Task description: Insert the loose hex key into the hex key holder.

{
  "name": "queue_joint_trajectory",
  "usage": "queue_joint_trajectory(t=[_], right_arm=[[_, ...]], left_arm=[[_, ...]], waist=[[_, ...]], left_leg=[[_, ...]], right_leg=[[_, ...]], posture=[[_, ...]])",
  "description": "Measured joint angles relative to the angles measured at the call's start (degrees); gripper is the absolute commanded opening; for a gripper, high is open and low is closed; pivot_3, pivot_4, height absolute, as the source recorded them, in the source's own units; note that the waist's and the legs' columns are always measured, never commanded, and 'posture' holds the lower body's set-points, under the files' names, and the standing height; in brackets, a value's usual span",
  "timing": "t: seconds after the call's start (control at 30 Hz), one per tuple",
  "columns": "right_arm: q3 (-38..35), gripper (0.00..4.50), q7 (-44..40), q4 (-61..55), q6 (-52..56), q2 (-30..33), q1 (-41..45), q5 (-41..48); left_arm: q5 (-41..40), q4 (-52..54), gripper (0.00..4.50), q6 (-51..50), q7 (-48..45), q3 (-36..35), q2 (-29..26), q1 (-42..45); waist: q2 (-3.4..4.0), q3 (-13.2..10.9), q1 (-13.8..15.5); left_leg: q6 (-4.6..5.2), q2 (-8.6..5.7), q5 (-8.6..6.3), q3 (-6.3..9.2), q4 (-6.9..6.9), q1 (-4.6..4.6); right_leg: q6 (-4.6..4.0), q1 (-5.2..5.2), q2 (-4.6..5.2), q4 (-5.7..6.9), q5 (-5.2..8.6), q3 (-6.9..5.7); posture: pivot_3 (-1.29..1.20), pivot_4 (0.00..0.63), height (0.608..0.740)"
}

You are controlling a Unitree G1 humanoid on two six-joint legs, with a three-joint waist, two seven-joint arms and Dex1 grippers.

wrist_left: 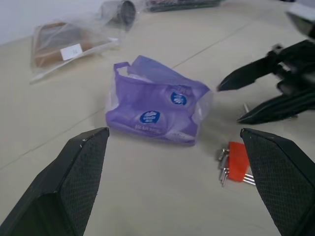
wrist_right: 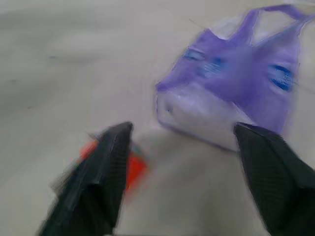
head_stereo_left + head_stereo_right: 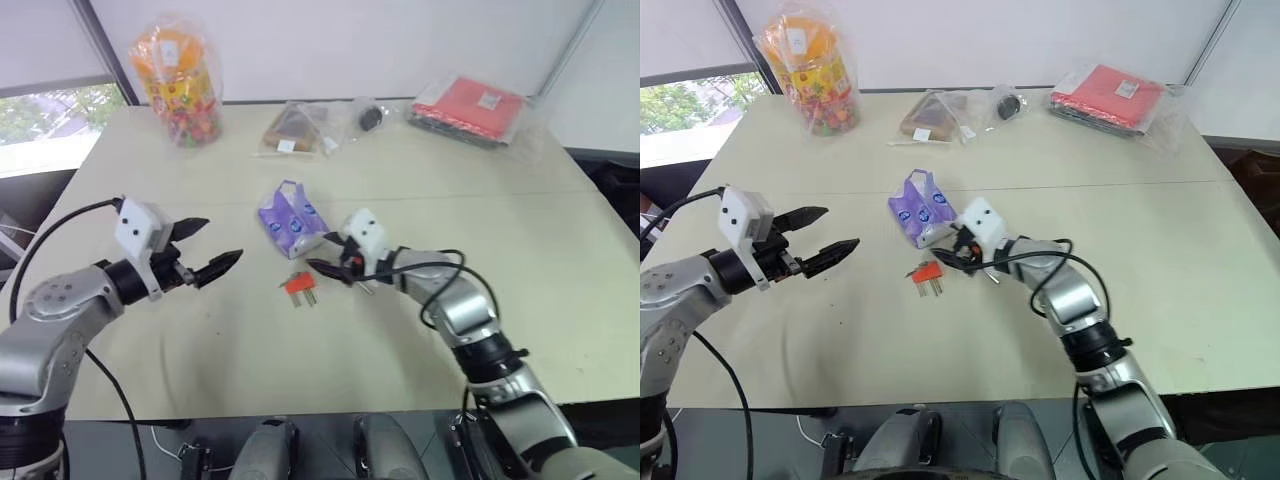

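I see the hex key holder [image 3: 297, 285] on the table [image 3: 560, 250] just beside the purple tissue pack [image 3: 293, 219], keys in its slots, both grippers' jaws open and empty, right gripper [image 3: 335, 262] nearest.

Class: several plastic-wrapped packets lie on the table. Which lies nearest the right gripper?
The purple tissue packet, beside the right gripper; the other packets lie along the table's far edge.

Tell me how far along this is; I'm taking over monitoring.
Nothing done: the holder lies on the table without the loose key. Both grippers are empty and open; the right gripper hovers beside the holder, the left gripper hangs apart. Picking up and inserting the key remain.
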State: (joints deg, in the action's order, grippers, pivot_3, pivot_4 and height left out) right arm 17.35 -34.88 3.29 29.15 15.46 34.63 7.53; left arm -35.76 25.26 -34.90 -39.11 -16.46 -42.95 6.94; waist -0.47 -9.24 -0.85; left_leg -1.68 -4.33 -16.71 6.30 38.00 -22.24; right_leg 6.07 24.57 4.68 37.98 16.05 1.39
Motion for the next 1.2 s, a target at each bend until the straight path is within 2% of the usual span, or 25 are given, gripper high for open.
queue_joint_trajectory(t=[0.17,0.57,0.83,0.87,0.93,1.1,1.2], right_arm=[[0.28,3.34,3.74,6.81,-5.22,-1.99,3.35,-4.73],[0.24,3.34,2.91,12.22,-9.74,-3.73,5.16,-7.33],[0.43,3.34,4.13,26.30,-16.20,-6.23,10.65,-11.12],[0.43,2.93,4.49,27.94,-17.40,-6.38,11.24,-11.76],[0.46,2.48,5.08,30.63,-19.73,-6.61,11.93,-12.83],[0.38,0.02,5.17,33.18,-22.93,-6.91,12.23,-14.14],[0.28,0.02,5.39,33.43,-23.52,-7.27,12.38,-14.34]], left_arm=[[0.00,0.93,4.47,-0.33,0.89,-0.08,0.47,-1.48],[0.16,1.79,4.47,-0.61,1.64,0.02,1.35,-1.77],[0.37,1.77,4.47,-0.36,1.60,0.41,1.36,-1.74],[0.49,1.76,4.50,-0.06,1.57,0.40,1.36,-1.78],[0.87,1.76,4.50,0.53,1.53,0.36,1.36,-2.00],[1.49,1.76,4.50,0.63,1.66,0.36,1.47,-2.78],[1.53,1.76,4.50,0.80,1.82,0.36,1.63,-2.79]], waist=[[0.00,0.00,-0.04],[0.00,0.00,-0.26],[0.01,0.00,-0.36],[0.01,0.00,-0.37],[0.01,0.00,-0.37],[0.01,-0.01,-0.42],[0.01,-0.01,-0.43]], left_leg=[[-0.01,-0.02,0.01,0.00,0.00,0.00],[-0.01,-0.01,0.01,0.01,-0.01,0.00],[-0.02,-0.01,0.01,0.01,-0.03,0.00],[-0.02,-0.01,0.01,0.01,-0.03,0.00],[-0.03,-0.01,0.01,0.01,-0.03,0.00],[-0.03,-0.01,0.02,0.01,-0.04,0.00],[-0.03,-0.01,0.02,0.01,-0.04,0.00]], right_leg=[[0.00,0.00,-0.01,0.00,0.00,0.00],[0.00,0.01,-0.03,0.01,0.00,-0.01],[0.00,0.02,-0.04,0.02,0.00,-0.01],[0.00,0.02,-0.04,0.02,0.00,-0.01],[0.00,0.02,-0.04,0.02,0.00,-0.01],[0.00,0.02,-0.04,0.02,0.00,-0.01],[0.00,0.02,-0.04,0.02,0.00,-0.01]], posture=[[0.00,0.150,0.740],[0.00,0.150,0.740],[0.00,0.150,0.740],[0.00,0.150,0.740],[0.00,0.150,0.740],[0.00,0.150,0.740],[0.00,0.150,0.740]])
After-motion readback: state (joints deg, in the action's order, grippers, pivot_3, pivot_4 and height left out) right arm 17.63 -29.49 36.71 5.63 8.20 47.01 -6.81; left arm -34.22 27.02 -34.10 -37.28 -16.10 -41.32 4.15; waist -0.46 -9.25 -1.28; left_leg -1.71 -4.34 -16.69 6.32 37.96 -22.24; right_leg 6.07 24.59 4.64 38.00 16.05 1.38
